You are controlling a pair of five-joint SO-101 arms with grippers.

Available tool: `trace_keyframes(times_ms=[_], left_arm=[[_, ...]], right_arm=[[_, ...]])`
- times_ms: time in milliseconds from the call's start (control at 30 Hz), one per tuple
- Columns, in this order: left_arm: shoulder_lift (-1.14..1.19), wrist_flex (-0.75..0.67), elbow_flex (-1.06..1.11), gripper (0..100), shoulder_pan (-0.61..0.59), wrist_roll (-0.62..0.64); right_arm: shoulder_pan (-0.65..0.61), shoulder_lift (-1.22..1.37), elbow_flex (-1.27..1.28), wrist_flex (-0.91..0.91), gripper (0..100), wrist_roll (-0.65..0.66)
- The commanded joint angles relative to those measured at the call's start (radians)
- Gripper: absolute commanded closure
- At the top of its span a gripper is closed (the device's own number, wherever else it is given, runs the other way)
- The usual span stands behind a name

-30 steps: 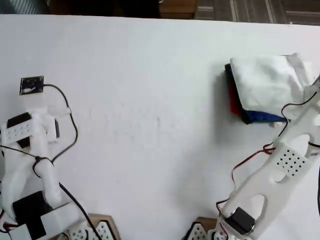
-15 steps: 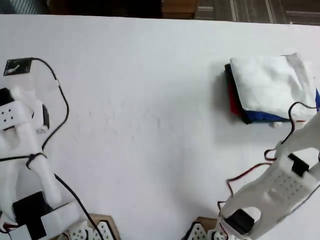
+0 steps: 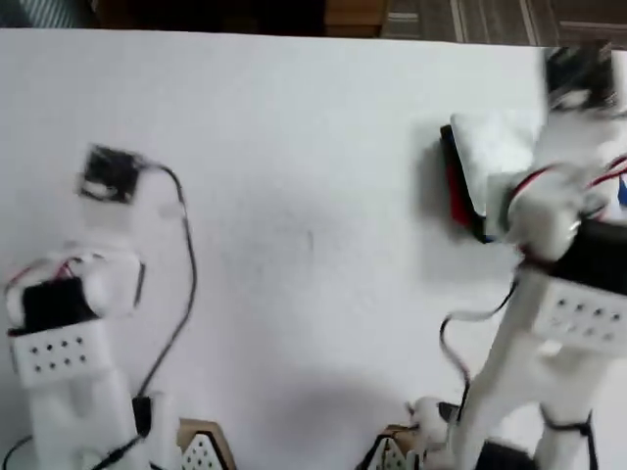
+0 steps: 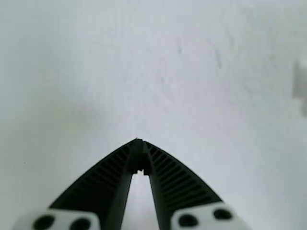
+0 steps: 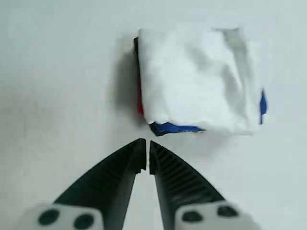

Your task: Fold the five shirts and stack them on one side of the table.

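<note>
The left gripper (image 4: pixel 138 143) has its two black jaws pressed shut, tips touching, and it holds nothing. It hangs over the flat white table (image 4: pixel 96 57). The right gripper (image 5: pixel 144 143) is shut too, with just a thin slit between its jaws, and it holds nothing. Just past its tips, not touching them, lies the pile of folded cloth shirts (image 5: pixel 196 81). A soft white one is on top, and blue, red and black edges peek out below.
</note>
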Motion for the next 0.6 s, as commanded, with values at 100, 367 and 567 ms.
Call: trace_keyframes(times_ms=[100, 367, 567], left_arm=[[-0.086, -0.150, 0.237, 97, 0.018, -0.025], [-0.229, -0.183, 0.418, 97, 0.015, -0.025], [-0.411, -0.183, 0.590, 97, 0.015, -0.025]], right_arm=[[-0.147, -0.320, 0.605, -0.262, 97.4, -0.020], [-0.189, -0.685, 1.169, -0.541, 97.4, -0.021], [-0.194, -1.009, 1.517, -0.771, 97.4, -0.021]])
